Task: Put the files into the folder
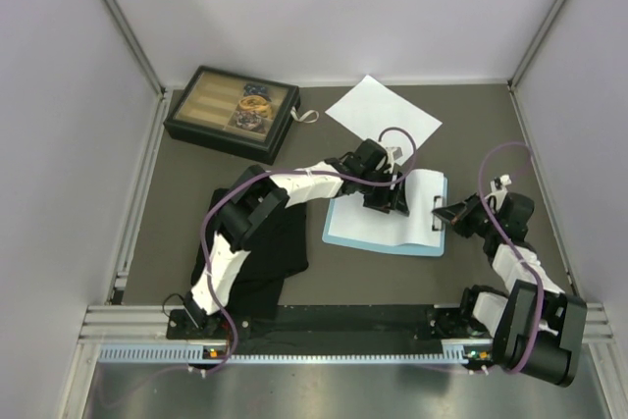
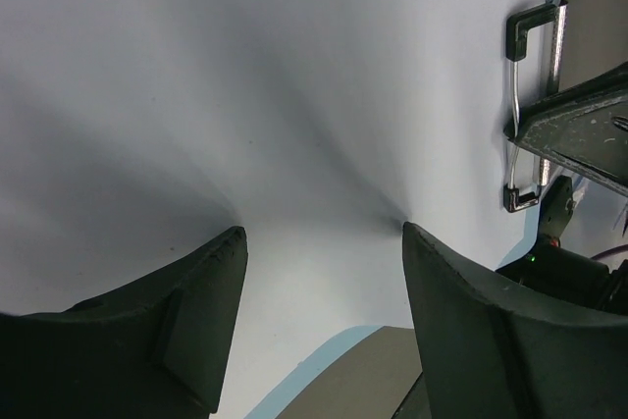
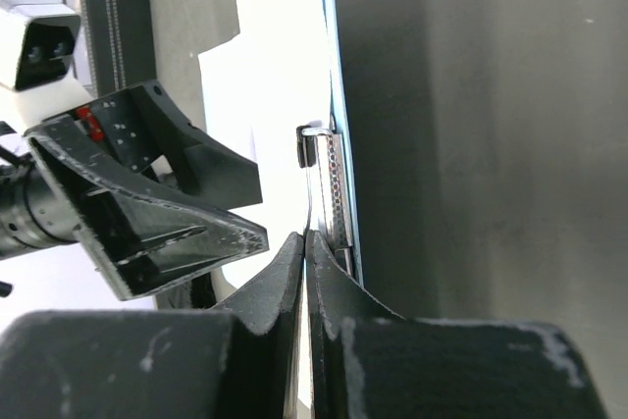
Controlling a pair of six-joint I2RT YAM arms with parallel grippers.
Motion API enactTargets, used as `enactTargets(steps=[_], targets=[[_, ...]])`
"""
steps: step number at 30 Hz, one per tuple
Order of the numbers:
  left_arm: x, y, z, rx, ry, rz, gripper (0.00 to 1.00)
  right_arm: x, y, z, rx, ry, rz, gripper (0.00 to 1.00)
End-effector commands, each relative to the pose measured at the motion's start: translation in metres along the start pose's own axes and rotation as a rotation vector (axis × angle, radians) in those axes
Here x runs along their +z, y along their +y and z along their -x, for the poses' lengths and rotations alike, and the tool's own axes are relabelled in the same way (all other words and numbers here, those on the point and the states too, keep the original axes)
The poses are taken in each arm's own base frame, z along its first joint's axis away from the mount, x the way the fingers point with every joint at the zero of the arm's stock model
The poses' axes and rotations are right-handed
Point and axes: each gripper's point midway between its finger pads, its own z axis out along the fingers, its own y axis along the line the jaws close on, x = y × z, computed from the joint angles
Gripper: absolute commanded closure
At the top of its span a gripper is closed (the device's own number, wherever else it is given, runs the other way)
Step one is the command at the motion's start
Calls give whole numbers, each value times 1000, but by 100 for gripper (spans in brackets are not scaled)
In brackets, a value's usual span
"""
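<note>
- Your left gripper: fingers spread, tips down on the first sheet; it pins the paper and pinches nothing
- That sheet lies on the folder, mid-table, just in front of both arms
- Your right gripper: fingers pressed together, tips at the clip; whether any of its metal sits between them can't be told from these views
- Folder's long axis runs left-right in the top view; the clip end points right, toward your right arm; the open end points toward the black cloth
- In the left wrist view the sheet's edge reaches the clip; under it or only against it, can't tell
- The relation that matters, my read: the second sheet lies flat beyond the folder, toward the back wall, apart from both grippers; your left gripper is the nearer one
- That sheet sits diagonal, long axis from far-left to near-right; you likely need to turn it to match the folder's axis; its near corner is hidden under your left arm
</note>
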Motion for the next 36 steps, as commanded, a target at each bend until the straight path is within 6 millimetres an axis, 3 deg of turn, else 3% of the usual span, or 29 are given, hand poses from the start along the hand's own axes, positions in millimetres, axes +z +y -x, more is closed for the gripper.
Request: enactTargets(steps=[1, 6, 15, 16, 19, 22, 24, 28, 31, 36], targets=[[22, 54, -66, -78, 180, 155, 29, -5, 33, 4, -96, 22, 129, 100], [6, 54, -72, -69, 162, 170, 29, -7, 26, 7, -124, 5, 76, 100], [7, 55, -75, -82, 166, 172, 29, -7, 6, 4, -83, 56, -50, 100], [7, 55, -75, -81, 166, 175, 30, -7, 4, 4, -96, 62, -67, 83], [5, 50, -67, -65, 152, 174, 27, -13, -9, 5, -78, 81, -183, 51], [-2, 39, -58, -56, 142, 159, 23, -25, -21, 15, -71, 48, -323, 36], [-10, 24, -46, -39, 116, 135, 22, -31, -27, 21, -55, 16, -401, 34], [-33, 4, -22, 10, 53, 137, 20, -28, -9, 36, -143, 3, -408, 30], [-56, -16, -4, 55, -7, 129, 18, -22, -1, 35, -184, 36, -398, 30], [-66, -31, 8, 75, -60, 85, 17, -3, 15, 23, -223, 103, -338, 30]])
